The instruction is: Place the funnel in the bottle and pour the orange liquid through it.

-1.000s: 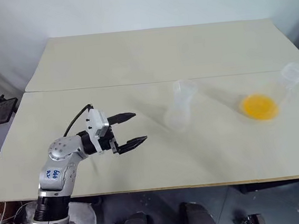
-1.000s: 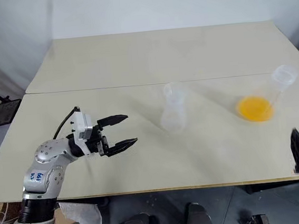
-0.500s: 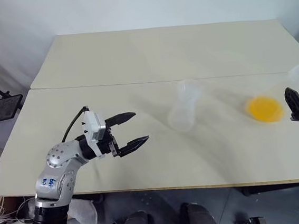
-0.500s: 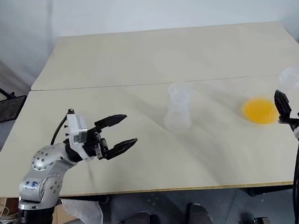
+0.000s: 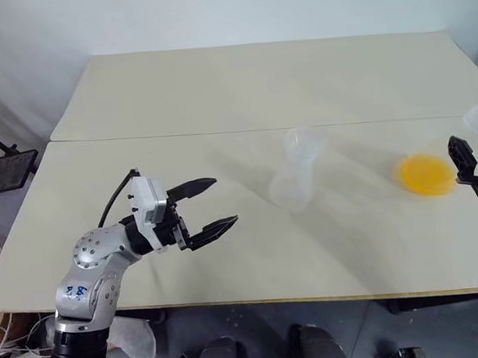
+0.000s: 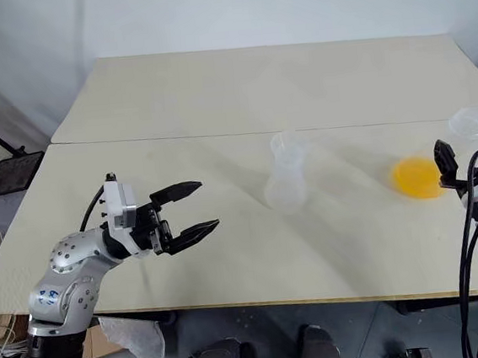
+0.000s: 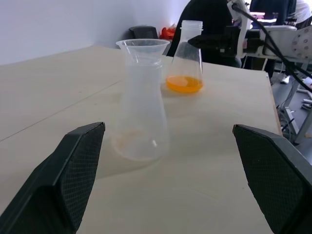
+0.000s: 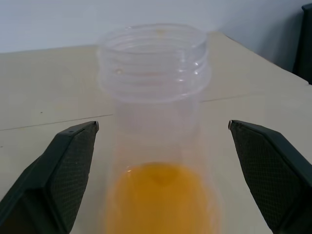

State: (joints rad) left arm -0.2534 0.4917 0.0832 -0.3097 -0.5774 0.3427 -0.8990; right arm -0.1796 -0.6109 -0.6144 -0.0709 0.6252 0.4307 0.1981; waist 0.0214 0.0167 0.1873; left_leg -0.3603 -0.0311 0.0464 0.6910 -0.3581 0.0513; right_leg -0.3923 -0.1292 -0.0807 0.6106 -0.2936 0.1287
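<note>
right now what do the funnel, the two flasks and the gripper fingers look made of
Funnel and bottle: clear, slightly frosted plastic, probably; the table shows through.
Flask holding the orange liquid: clear plastic, with a moulded screw thread at its mouth.
Right gripper fingers: matte black, fine grid-textured pads, likely rubber or plastic.

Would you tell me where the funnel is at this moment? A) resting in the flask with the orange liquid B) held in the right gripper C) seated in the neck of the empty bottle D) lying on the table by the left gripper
C: the funnel sits with its cone mouth atop the neck of the empty bottle; both grippers are open and hold nothing.
</note>
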